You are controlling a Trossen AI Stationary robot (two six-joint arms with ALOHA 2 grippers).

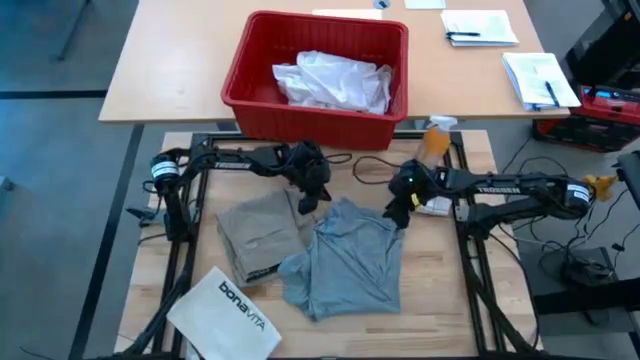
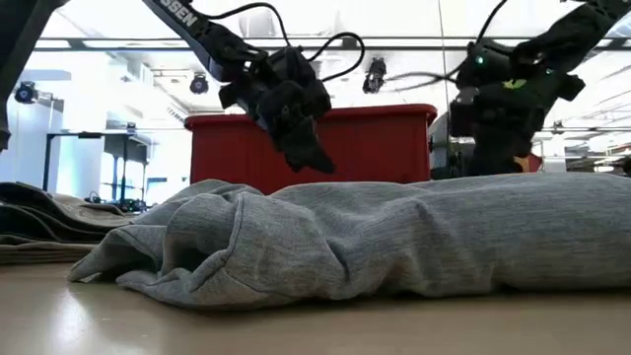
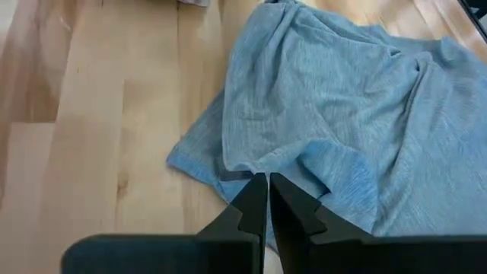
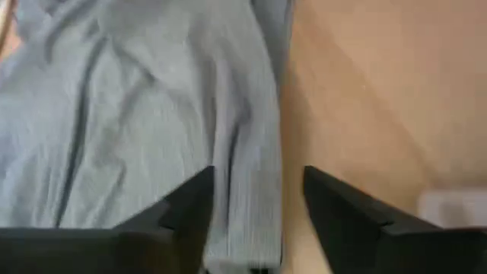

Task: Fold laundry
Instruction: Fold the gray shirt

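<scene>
From the left of the table, I have the white bonavita bag (image 1: pixel 228 312) at the near corner, then the khaki-tan piece (image 1: pixel 257 232) lying already folded flat, its right edge touching the grey T-shirt (image 1: pixel 347 260), which sprawls crumpled at the middle of the wooden table (image 1: pixel 440 300). My left gripper (image 1: pixel 314 196) hangs above the T-shirt's upper left corner with its fingers pressed together and nothing between them; the left wrist view shows the tips just over a folded hem. My right gripper (image 1: pixel 397 214) hovers at the shirt's upper right edge, fingers spread apart and straddling that edge without holding it.

I judge the T-shirt a light, limp jersey that will sag and bunch wherever it is lifted (a single pinch would only drag it into a rope), so I would take it at two corners of one hem, or both shoulders, and pull it taut before laying it down.

Behind the table the red bin (image 1: pixel 250 85) holds a crumpled white garment (image 1: pixel 333 80), too bunched to make out its shape. The T-shirt's sleeves and collar are lost in the folds, and in the low view its bulk hides most of the tabletop behind it
</scene>
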